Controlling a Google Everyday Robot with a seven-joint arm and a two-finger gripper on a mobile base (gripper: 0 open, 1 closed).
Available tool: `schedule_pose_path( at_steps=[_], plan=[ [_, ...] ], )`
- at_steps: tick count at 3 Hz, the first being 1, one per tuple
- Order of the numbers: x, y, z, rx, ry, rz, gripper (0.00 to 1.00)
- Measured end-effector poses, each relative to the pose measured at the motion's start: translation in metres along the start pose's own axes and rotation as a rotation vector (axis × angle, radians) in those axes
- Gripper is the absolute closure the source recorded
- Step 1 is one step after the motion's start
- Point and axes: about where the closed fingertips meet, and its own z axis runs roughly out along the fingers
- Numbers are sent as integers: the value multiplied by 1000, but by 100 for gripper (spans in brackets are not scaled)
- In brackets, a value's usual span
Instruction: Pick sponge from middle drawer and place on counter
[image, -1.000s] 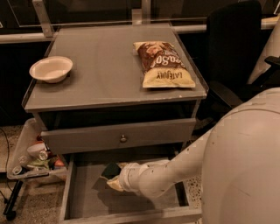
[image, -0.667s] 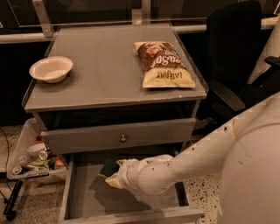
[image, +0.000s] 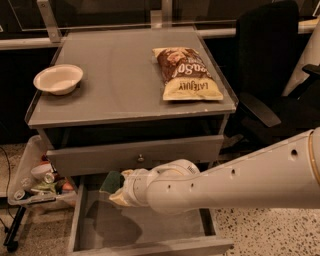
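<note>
I see a white bowl (image: 58, 78) at left and a brown-and-yellow chip bag (image: 186, 74) at right, well apart. There's a black chair (image: 270, 65) far right. A cluttered bin (image: 37, 182) sits on the floor, left of the gripper (image: 116, 186) low by the cabinet.

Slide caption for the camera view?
The gripper holds the sponge over the open middle drawer; bowl and chip bag on the counter.

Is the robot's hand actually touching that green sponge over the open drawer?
Touching. The camera view shows the sponge pressed against the gripper tip, held above the middle drawer floor with its shadow below.
</note>
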Motion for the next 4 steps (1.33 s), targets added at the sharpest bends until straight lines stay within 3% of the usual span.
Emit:
schedule_pose_path(
  at_steps=[2, 4],
  plan=[
    [-10, 3, -2, -5, -15, -10, 100],
    [-90, 7, -37, 13, -89, -75, 100]
  ],
)
